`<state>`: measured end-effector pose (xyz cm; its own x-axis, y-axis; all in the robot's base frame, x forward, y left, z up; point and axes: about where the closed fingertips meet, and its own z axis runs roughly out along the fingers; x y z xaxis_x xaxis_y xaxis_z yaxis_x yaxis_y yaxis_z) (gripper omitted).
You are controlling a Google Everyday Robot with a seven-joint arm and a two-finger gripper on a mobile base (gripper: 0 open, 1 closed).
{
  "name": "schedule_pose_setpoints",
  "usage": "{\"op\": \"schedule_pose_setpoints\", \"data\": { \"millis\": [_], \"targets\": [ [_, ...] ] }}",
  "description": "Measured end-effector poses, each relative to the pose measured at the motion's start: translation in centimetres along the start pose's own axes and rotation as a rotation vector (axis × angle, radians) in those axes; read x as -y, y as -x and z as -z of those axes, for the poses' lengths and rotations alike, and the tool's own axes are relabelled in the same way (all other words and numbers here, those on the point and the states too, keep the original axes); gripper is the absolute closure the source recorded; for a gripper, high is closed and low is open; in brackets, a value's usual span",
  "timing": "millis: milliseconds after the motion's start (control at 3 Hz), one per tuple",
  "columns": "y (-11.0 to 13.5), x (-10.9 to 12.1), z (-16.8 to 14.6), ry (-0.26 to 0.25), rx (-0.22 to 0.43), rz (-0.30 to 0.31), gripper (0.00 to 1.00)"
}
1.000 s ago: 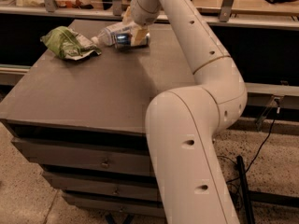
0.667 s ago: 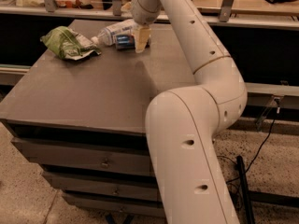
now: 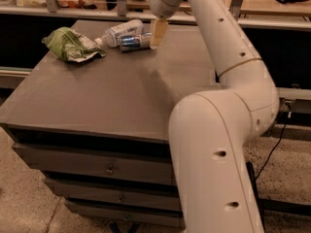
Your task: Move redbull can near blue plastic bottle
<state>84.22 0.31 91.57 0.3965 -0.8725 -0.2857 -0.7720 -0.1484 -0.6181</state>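
Along the far edge of your bench, the redbull can lay on its side, its length running roughly parallel to that edge. Right behind it, touching or very nearly so, the blue plastic bottle also lay flat, with its white cap pointing toward the far-left corner. Your gripper hung just beside the can's right end, pointing down at the benchtop. The claw was apart, but whether it touched the can you could not tell from this angle.

A crumpled green snack bag sat near the far-left corner, close to the bottle's cap but apart from the can. Your white arm rose in front of the near-right corner, bent above the right edge and reached back to the far edge. Below the near edge the bench showed a stack of drawers, and a dark cable trailed on the speckled floor off the right side.
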Motion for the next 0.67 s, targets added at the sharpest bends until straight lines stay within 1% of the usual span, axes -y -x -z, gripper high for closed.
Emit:
{"op": "schedule_pose_setpoints", "data": {
  "millis": [333, 667],
  "targets": [
    [-3.57, 1.90, 5.01, -0.142, -0.035, -0.141, 0.00],
    [-3.56, 1.81, 4.68, -0.146, -0.034, -0.147, 0.00]
  ]
}}
